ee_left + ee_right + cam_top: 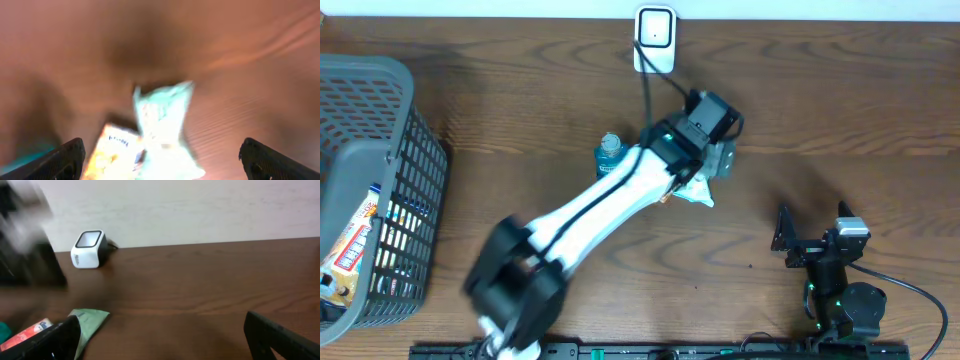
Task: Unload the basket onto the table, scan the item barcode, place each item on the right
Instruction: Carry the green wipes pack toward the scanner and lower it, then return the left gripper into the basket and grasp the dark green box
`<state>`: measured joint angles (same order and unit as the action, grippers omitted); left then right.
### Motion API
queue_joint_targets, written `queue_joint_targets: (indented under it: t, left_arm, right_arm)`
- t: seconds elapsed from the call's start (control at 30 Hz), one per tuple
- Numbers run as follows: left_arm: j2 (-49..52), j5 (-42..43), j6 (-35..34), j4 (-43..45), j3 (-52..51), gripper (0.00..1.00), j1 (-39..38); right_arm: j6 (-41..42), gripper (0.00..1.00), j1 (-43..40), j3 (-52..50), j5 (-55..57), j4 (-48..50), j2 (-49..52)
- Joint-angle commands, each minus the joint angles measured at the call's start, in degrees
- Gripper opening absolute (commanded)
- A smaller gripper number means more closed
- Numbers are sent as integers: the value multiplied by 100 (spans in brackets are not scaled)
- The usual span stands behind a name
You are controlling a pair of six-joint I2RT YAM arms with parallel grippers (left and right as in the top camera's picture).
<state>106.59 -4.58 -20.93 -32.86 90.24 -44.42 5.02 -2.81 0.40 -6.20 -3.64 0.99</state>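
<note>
Near the middle of the table (520,100), the left gripper (160,150) is hovering over a pale green packet (162,120), its jaws standing wide apart and neither finger touching the packet. We are seeing a yellow packet (114,152) lying against the green one's lower left side, its blue print blurring beyond reading. The white barcode scanner (654,35) is sitting at the middle of the table's far edge, well apart from both packets. A blue bottle (609,152) is standing just beside the left arm. Near the front right corner the right gripper (162,335) is waiting, jaws wide and empty. A grey basket (365,68) at the left edge is holding wrappers, perhaps snacks, with lettering too small to read.
</note>
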Motion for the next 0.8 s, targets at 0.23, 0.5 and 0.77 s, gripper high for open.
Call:
queue_joint_targets:
  t: [0.23, 0.5, 0.77]
  left_arm:
    - [-3320, -1727, 2273, 37, 466, 98, 459]
    - [-4791, -2911, 752, -1043, 466, 98, 3104]
    - [-4924, -2406, -1567, -2946, 461, 98, 6328]
  right_arm:
    - [50, 99, 24, -9, -13, -20, -22]
    - [50, 99, 24, -9, -13, -20, -22]
    - [50, 99, 24, -9, -13, -20, -22]
